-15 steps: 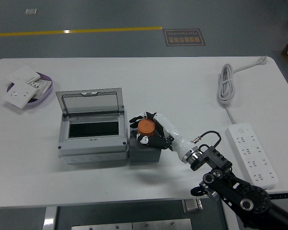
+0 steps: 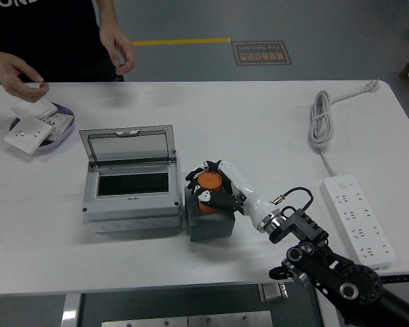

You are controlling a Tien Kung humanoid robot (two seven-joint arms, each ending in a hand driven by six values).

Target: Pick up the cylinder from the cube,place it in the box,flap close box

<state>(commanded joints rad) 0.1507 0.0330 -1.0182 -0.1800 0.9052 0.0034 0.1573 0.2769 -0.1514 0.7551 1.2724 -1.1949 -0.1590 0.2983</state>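
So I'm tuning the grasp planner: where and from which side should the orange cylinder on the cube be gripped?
Grip the orange cylinder around its curved side wall, coming from the right. It stands upright on the gray cube, and the open box crowds its left. The right robot hand already wraps it this way, which looks sound.

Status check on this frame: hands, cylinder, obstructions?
Right hand shut on orange cylinder, at grey cube. Left hand out of view. Box lid open, path clear.
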